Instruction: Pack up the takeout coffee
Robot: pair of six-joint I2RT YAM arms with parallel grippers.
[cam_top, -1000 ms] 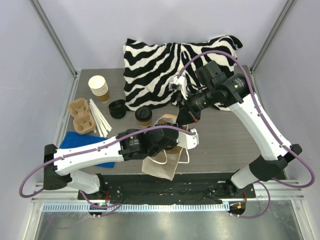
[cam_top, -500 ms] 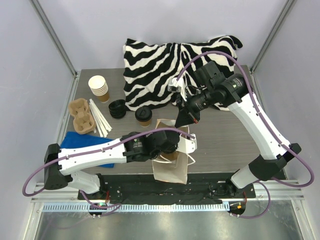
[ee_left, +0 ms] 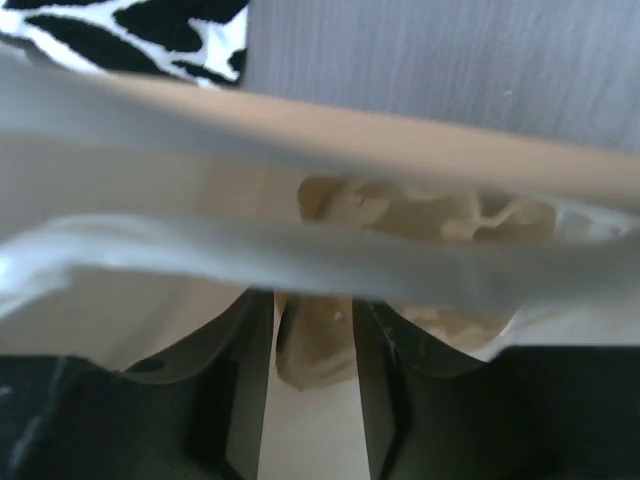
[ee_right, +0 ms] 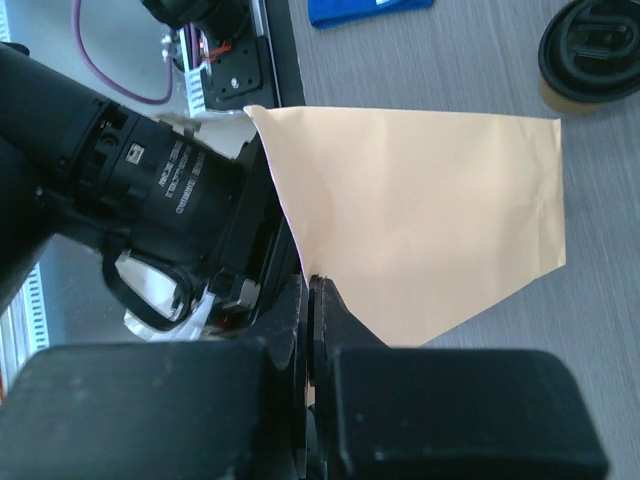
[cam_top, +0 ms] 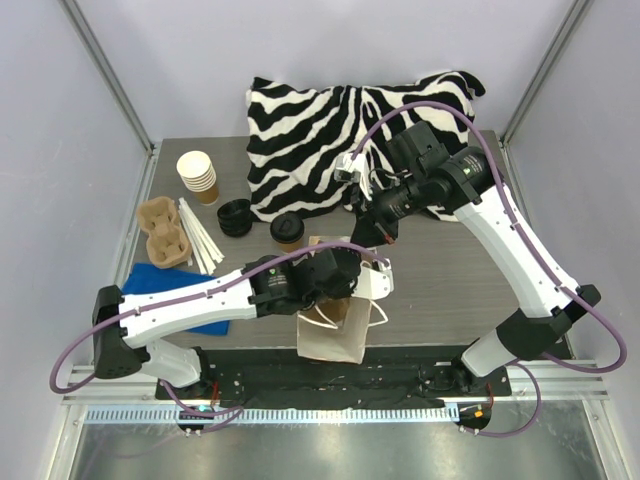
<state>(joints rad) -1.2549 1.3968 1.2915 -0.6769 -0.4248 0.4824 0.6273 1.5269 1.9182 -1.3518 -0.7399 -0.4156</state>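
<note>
Near the front edge of the table point(cam_top: 450, 280), between the two arms, I see a brown paper bag point(cam_top: 335, 325) standing upright with its mouth facing up. My right pincer point(cam_top: 372, 235) reaches down to the bag's far rim and is clamped on it; through the right wrist camera its fingers point(ee_right: 290, 300) are pressed together on the edge of the paper bag point(ee_right: 430, 210).

My left pincer point(cam_top: 357, 280) sits at the mouth of the bag on the near side. From the left wrist camera the left pincer point(ee_left: 312, 330) has its two dark fingers point(ee_left: 245, 400) standing apart, with a cardboard cup tray inside the bag beyond them. A blurred pale band crosses that view, too close for me to make out.

The coffee cup point(cam_top: 288, 231), brown with its black lid on, stands on the table just behind the bag and to its left, outside it and touched by neither arm. The right wrist camera catches the coffee cup point(ee_right: 590, 50) at its top corner.

Further left I see a stack of black lids point(cam_top: 235, 217), a stack of bare paper cups point(cam_top: 198, 176), a cardboard cup tray point(cam_top: 165, 232), white stirrers point(cam_top: 200, 245) and a blue cloth point(cam_top: 150, 285). A zebra-striped cloth point(cam_top: 350, 130) covers the back of the table
</note>
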